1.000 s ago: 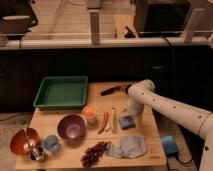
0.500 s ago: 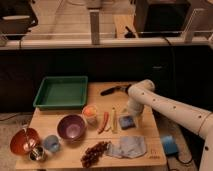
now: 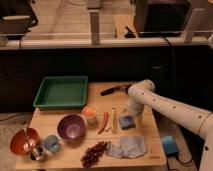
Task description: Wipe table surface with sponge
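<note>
A small blue sponge [image 3: 127, 121] lies on the wooden table [image 3: 145, 157], right of centre. My gripper [image 3: 132, 115] comes down from the white arm [image 3: 165, 107] on the right and hovers open just above and behind the sponge, covering its far edge. The sponge rests flat on the table surface.
A green tray [image 3: 62, 92] stands at the back left and a black-handled tool [image 3: 113, 90] at the back. An orange cup [image 3: 90, 113], a red pepper [image 3: 104, 122], a purple bowl [image 3: 71, 127], a red bowl [image 3: 23, 140], a blue cup [image 3: 51, 143], grapes [image 3: 95, 153] and a grey cloth [image 3: 128, 146] fill the front.
</note>
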Robot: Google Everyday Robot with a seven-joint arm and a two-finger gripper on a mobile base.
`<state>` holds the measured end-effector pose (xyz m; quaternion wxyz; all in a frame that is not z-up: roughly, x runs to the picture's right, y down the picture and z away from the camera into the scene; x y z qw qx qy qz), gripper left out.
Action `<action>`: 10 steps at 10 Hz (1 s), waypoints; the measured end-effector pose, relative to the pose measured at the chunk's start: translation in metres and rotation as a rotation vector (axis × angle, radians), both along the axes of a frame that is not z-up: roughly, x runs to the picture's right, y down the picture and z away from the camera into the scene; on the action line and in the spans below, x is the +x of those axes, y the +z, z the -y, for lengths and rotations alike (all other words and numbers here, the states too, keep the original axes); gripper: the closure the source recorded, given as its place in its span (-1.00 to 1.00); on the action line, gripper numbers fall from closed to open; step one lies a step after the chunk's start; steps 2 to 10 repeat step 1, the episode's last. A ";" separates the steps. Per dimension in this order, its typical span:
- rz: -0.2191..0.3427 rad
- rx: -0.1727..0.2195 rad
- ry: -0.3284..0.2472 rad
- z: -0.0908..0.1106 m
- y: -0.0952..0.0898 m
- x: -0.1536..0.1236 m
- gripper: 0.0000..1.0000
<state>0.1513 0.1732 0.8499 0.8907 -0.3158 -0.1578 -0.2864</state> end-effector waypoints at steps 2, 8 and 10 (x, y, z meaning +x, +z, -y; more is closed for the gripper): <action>0.000 0.000 0.000 0.000 0.000 0.000 -0.60; 0.000 0.000 0.000 0.000 0.000 0.000 -0.60; 0.000 0.000 0.000 0.000 0.000 0.000 -0.60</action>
